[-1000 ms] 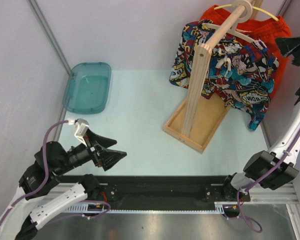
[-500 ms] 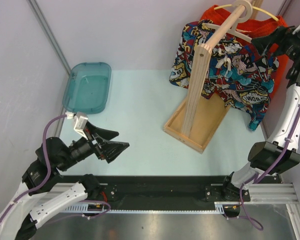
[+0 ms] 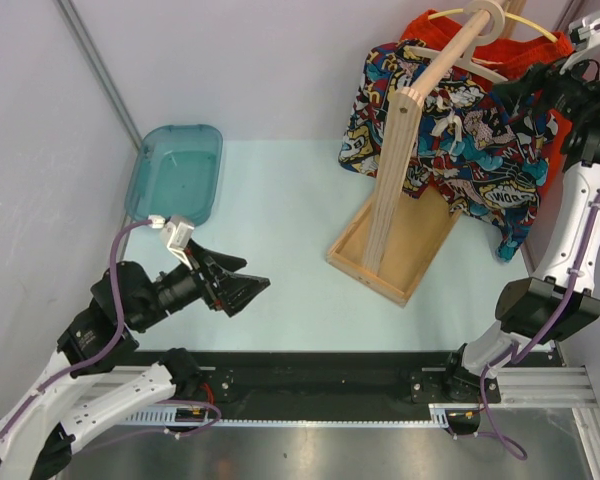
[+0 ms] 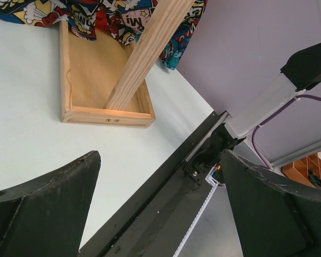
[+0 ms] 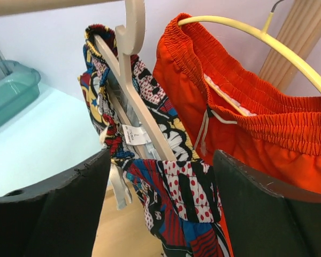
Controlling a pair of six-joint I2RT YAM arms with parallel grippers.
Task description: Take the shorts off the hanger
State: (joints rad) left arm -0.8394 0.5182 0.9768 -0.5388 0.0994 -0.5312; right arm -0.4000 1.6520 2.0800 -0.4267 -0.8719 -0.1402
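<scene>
Up by the wooden rack (image 3: 391,180), right gripper (image 3: 528,88) is hovering, jaws apart, facing printed shorts (image 5: 171,182) hanging on their hanger (image 5: 148,115); tugging sideways could be tipping the rack, snagging orange shorts (image 5: 257,128)

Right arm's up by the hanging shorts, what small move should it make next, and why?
Probably ease the right gripper forward and close on the comic-print shorts near their waistband. Its jaws stand open with that pair framed between them in the wrist view, draped on the wooden hanger, beside the orange shorts.
</scene>
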